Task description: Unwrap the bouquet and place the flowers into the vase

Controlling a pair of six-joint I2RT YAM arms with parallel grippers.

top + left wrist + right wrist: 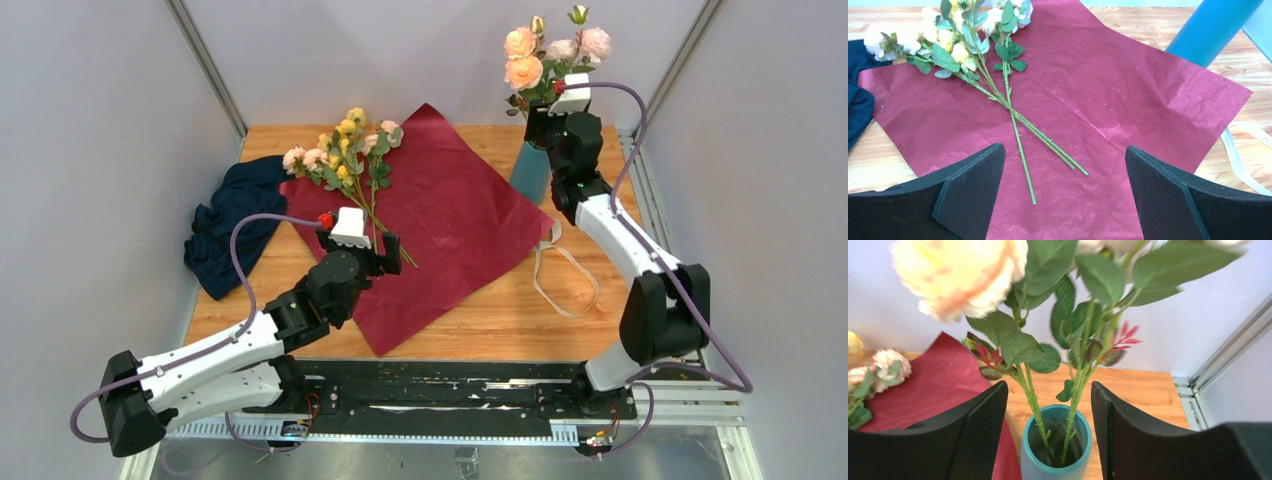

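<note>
Black fingers (pixel 978 430) of the right gripper (pixel 1048 386) stand spread and hold nothing. Stems of two flowers (pixel 1032 395) rise between them into the vase (pixel 1034 466) directly below. If the arm pulls away carelessly, a finger could snag a leaf and tip the vase. The left gripper (pixel 1063 155) is spread wide too, and empty. Just ahead of it, more flowers (pixel 1010 102) lie crossed on the wrapping paper (pixel 1128 95), so closing there might pinch paper as well. No writing is legible anywhere.
</note>
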